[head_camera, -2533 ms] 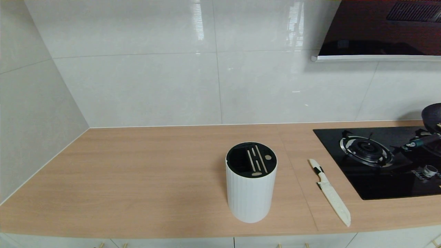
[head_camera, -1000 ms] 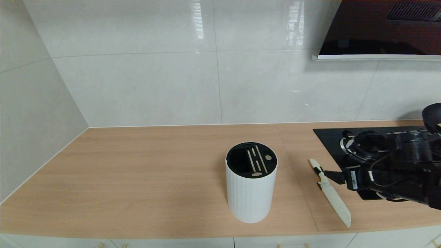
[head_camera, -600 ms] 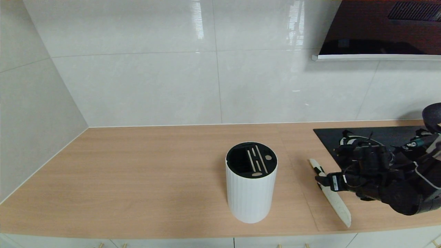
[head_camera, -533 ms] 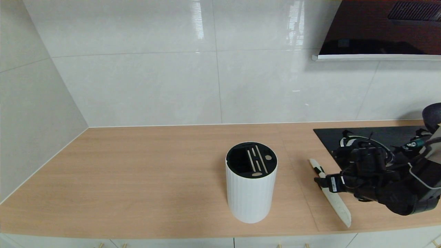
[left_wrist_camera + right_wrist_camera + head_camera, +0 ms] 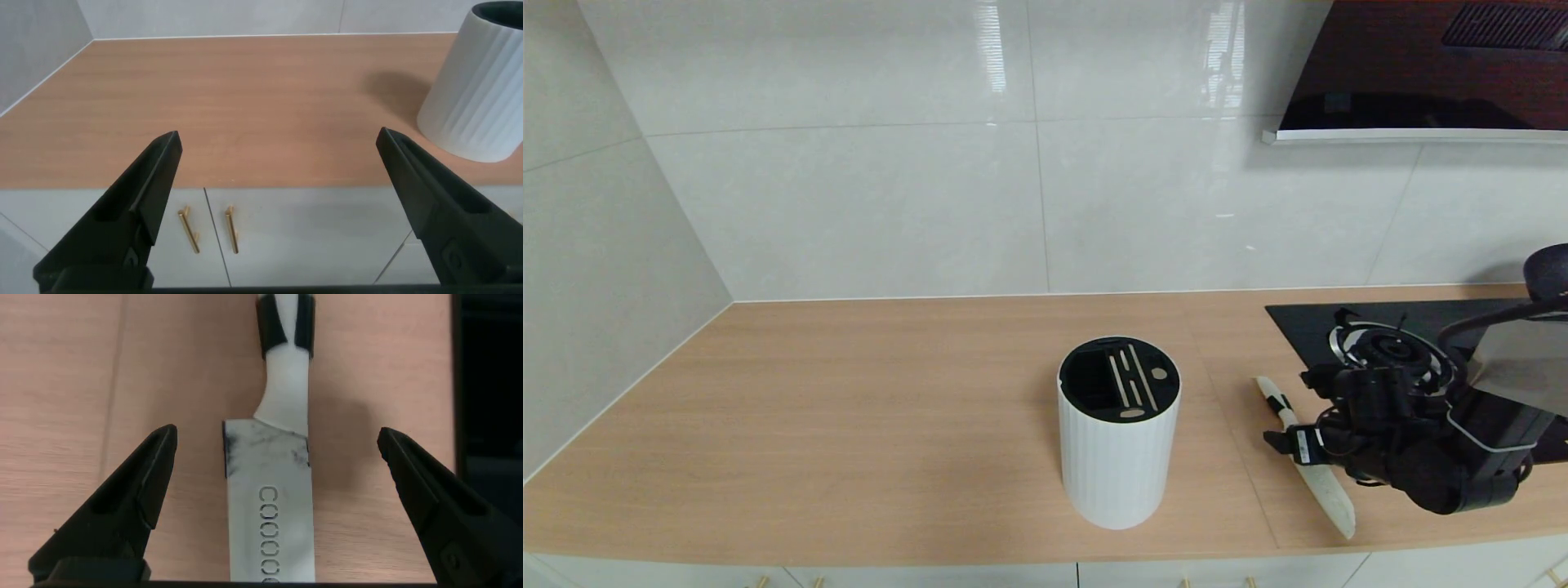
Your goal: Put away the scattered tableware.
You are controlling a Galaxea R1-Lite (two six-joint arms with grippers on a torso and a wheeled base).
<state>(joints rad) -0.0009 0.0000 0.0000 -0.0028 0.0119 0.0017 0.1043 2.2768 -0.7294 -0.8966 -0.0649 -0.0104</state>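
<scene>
**A:** What's likely going wrong here?

**B:** The right gripper point(image 5: 1290, 411) is hanging spread wide over the knife point(image 5: 1325, 490), gripping nothing. It's straddling where blade meets handle. Closing there, I reckon it's pinching thin, slick blade and the knife's twisting or skidding. The tip's pointing 5 o'clock, near the counter point(image 5: 849, 392) edge.

**A:** And the knife itself?

**B:** It's lying flat between the fingers, clear of both, handle toward 11, at 3 o'clock from the holder point(image 5: 1119, 441). The left gripper point(image 5: 278, 135) is spread too, empty.
</scene>
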